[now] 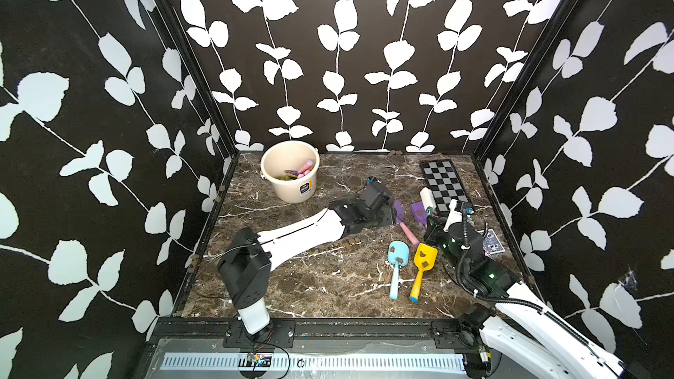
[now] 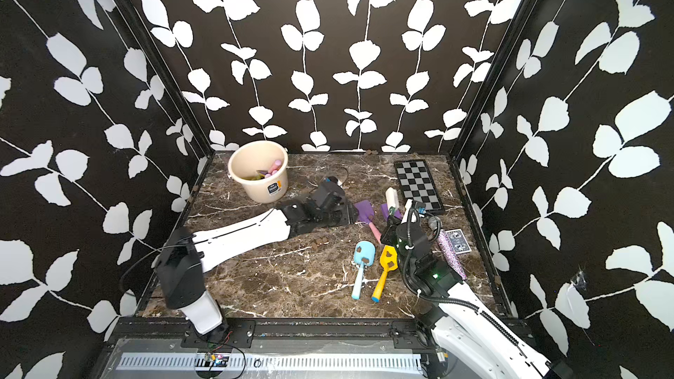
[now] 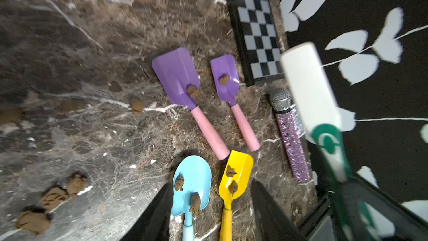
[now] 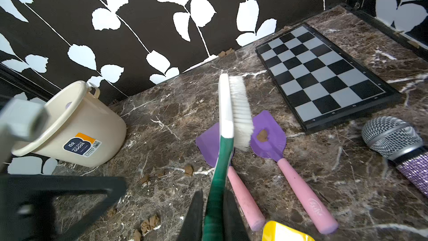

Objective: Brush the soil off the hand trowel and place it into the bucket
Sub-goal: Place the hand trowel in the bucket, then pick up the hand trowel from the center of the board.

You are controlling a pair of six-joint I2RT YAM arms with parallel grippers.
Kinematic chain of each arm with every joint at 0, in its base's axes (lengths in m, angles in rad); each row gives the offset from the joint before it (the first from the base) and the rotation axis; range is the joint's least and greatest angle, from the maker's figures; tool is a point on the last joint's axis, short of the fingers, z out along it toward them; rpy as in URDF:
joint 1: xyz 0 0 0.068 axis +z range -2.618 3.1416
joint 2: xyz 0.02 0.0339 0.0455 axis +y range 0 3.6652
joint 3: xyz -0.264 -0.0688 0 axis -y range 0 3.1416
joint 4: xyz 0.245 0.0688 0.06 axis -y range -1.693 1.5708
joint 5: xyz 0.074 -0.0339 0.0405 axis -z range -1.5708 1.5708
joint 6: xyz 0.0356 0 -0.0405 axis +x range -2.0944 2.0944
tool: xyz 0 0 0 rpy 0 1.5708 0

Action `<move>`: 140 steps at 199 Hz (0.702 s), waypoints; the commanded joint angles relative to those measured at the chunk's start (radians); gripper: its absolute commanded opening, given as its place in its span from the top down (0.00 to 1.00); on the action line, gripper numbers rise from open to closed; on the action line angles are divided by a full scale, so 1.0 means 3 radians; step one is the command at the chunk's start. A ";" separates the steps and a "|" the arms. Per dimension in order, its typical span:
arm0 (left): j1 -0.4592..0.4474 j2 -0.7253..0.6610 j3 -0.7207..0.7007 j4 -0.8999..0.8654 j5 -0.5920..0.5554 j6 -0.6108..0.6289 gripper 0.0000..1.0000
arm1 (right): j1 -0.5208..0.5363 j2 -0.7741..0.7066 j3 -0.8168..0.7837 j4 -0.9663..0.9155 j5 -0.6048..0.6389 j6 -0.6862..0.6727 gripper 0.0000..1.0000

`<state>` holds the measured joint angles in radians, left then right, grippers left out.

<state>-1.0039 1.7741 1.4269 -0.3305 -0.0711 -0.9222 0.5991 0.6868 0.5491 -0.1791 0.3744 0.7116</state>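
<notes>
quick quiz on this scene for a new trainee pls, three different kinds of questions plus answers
1. Multiple choice: what is the right gripper shut on? A) a sponge B) the brush C) a cloth
2. True or false: the blue trowel has no soil on its blade.
3. Count: how many trowels lie on the table outside the bucket?

Key
1. B
2. False, clumps sit on the blade.
3. Four: the blue one, the yellow trowel, the big purple trowel and the small purple trowel.
</notes>
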 commanded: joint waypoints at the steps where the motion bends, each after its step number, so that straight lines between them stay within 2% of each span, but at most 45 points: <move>1: -0.0153 0.0333 0.0358 -0.0064 -0.0158 -0.0204 0.44 | -0.0018 -0.0150 0.0133 -0.0316 0.0250 0.0052 1.00; 19: -0.0253 0.0674 0.0702 -0.0203 -0.0155 -0.0300 0.42 | -0.0017 -0.0293 0.0196 -0.0522 0.0357 0.0027 1.00; 57: -0.0389 0.1333 0.1539 -0.0789 -0.0463 -0.0395 0.35 | -0.0016 -0.0592 0.0230 -0.0770 0.0424 -0.0068 1.00; 99: -0.0427 0.1768 0.2065 -0.1212 -0.0581 -0.0361 0.32 | -0.0018 -0.0797 0.0256 -0.0996 0.0497 -0.0152 1.00; 128: -0.0449 0.1925 0.2231 -0.1330 -0.0607 -0.0279 0.13 | -0.0017 -0.0860 0.0251 -0.1017 0.0530 -0.0211 1.00; 140: -0.0450 0.1959 0.2232 -0.1289 -0.0589 -0.0259 0.11 | -0.0015 -0.0861 0.0245 -0.1009 0.0522 -0.0229 1.00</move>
<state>-1.1320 2.3543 2.0708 -0.6540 -0.2253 -1.0214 0.5991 0.4389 0.6010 -0.4877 0.5011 0.6621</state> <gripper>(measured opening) 0.874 0.125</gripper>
